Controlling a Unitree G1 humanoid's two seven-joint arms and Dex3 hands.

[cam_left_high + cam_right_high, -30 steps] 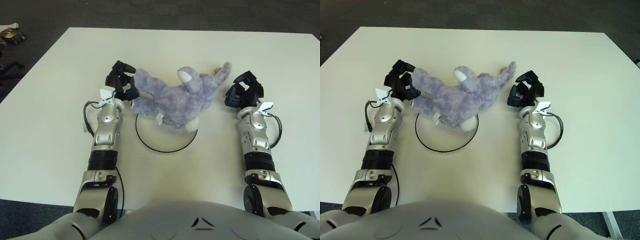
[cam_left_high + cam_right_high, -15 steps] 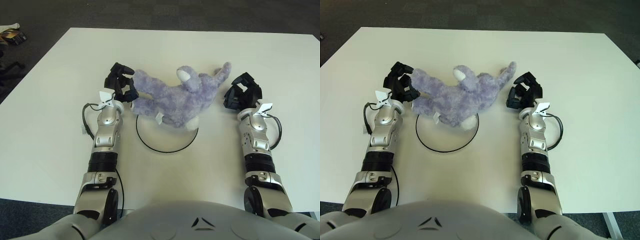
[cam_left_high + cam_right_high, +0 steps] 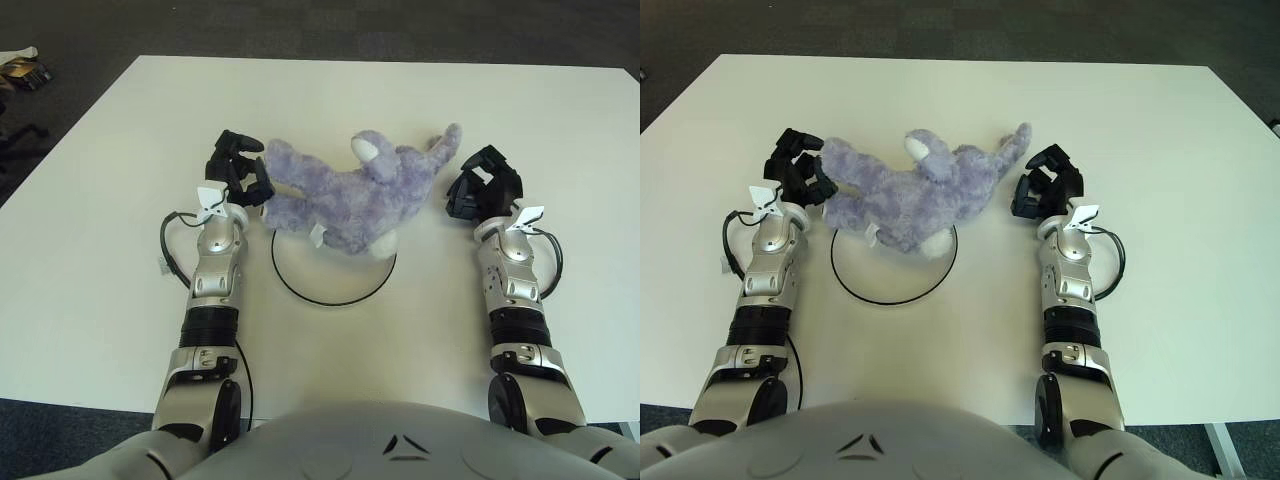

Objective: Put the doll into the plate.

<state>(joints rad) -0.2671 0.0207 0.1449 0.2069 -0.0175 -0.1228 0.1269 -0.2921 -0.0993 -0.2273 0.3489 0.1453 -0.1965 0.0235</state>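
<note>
On the white worktop [image 3: 120, 280] lies one purple plush doll [image 3: 350, 195], sprawled across the far rim of one black-edged round plate [image 3: 333, 268], its body partly over the plate and partly beyond it. A small white tag shows at its near side; any writing on it is too small to read. The left robot hand [image 3: 238, 172] has its fingers curled just beside the doll's left limb, not gripping it. The right robot hand [image 3: 482, 188] sits just right of the doll's raised limb, fingers curled, holding nothing.
</note>
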